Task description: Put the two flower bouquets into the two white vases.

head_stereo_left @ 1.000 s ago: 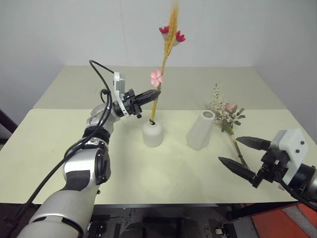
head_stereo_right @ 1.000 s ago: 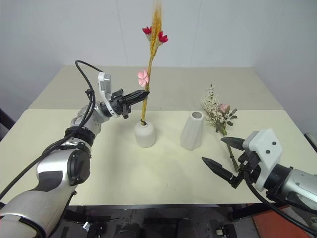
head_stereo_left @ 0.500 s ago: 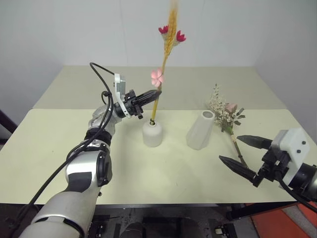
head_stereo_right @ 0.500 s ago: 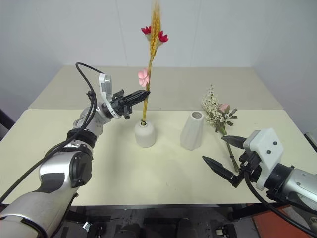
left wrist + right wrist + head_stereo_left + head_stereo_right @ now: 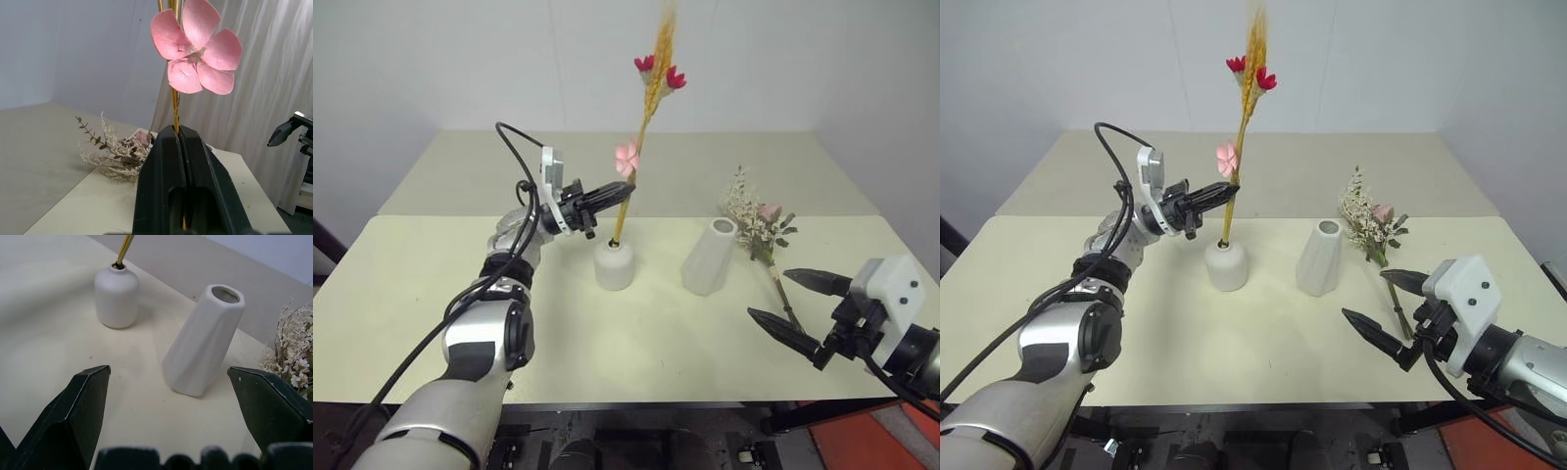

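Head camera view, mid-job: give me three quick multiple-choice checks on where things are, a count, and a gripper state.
1. Where do the stems of the slim golden wheat-stalk bunch with red and pink blossoms end?
A. in the short rounded matte white vase
B. flat on the table
C. in the taller faceted matte white vase

2. How many vases hold no flowers?
A. none
B. one
C. two

3. How is the right gripper?
A. shut on a stem
B. shut on nothing
C. open

Answers:
1 A, the stems enter its narrow mouth.
2 B, the taller vase's mouth is bare.
3 C, its fingers stand wide apart above the table.
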### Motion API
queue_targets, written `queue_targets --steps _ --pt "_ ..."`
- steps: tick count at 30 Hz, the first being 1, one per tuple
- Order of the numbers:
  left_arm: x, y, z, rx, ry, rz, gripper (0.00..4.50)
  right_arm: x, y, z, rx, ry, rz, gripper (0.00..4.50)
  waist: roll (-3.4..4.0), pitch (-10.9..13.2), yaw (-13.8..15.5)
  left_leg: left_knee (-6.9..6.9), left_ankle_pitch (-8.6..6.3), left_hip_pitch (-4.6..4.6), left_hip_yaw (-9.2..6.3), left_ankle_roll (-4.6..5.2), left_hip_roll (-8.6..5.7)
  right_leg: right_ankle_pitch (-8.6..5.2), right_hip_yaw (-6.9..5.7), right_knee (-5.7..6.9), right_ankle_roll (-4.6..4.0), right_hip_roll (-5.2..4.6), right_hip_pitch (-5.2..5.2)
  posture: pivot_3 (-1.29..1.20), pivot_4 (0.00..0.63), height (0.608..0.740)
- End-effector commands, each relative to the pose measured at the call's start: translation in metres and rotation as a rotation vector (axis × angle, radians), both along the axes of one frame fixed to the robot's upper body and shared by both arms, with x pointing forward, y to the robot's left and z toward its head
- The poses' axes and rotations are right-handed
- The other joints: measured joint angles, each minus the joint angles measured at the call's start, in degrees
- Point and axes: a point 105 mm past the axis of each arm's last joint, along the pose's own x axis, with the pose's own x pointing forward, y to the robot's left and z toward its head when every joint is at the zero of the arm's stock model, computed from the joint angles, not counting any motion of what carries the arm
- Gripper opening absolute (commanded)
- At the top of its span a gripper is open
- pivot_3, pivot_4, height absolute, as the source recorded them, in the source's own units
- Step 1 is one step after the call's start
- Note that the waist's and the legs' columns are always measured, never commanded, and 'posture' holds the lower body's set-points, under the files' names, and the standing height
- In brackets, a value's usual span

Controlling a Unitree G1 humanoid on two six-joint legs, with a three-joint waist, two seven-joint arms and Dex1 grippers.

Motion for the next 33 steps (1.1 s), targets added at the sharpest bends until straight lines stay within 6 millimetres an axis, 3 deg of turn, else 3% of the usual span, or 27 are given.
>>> queue_targets --steps 1,9,12,16,23,28,33 --pt "0.001 0.002 0.005 0.021 -0.047 0.027 0.02 -0.001 0.003 0.008 -0.003 -0.055 0.014 4.5 0.0 0.0 0.0 0.0 0.0 0.0 0.0 0.0 0.0 0.0 0.0 -0.01 0.0 0.0 0.0 0.0 0.15 0.74" --pt "-0.001 0.0 0.004 0.008 -0.06 0.02 0.02 -0.002 0.002 0.009 -0.006 -0.06 0.015 4.5 0.0 0.0 0.1 0.0 0.0 -0.01 0.0 0.0 0.0 0.0 0.0 -0.01 0.0 0.0 0.0 0.0 0.15 0.74" --pt "-0.005 0.001 0.002 0.021 -0.069 -0.014 0.63 -0.002 0.002 0.009 -0.007 -0.06 0.012 4.5 0.0 0.0 0.0 0.0 0.0 -0.01 0.0 0.0 0.0 0.0 0.0 -0.01 0.0 0.0 0.0 0.0 0.15 0.74" --pt "-0.011 0.008 -0.002 0.07 -0.083 -0.042 1.89 -0.002 0.002 0.009 -0.007 -0.061 0.01 4.5 0.0 0.0 -0.1 -0.01 0.0 0.0 0.01 0.0 0.01 0.0 0.01 -0.01 0.0 0.0 0.0 0.0 0.15 0.74" --pt "-0.022 0.045 -0.019 0.286 -0.118 0.035 4.01 -0.002 -0.003 0.007 -0.008 -0.057 -0.02 4.5 0.02 0.0 -0.4 -0.04 0.0 0.05 0.01 0.0 0.04 0.0 0.09 0.02 0.0 0.06 -0.01 0.0 0.15 0.74" --pt "-0.04 0.066 -0.008 0.429 -0.192 0.079 4.01 0.019 -0.024 0.006 -0.033 -0.04 -0.186 4.5 0.02 0.0 -0.1 -0.02 0.0 0.08 -0.1 0.0 0.06 0.01 0.17 0.02 -0.01 0.06 -0.02 0.0 0.15 0.74" --pt "-0.07 0.072 -0.003 0.834 -0.366 0.005 4.01 0.052 -0.055 -0.012 -0.176 0.214 -0.329 4.5 0.07 0.0 -0.2 -0.13 0.0 0.14 -0.01 -0.01 0.07 0.05 0.3 -0.01 -0.06 0.06 -0.06 0.0 0.15 0.74"
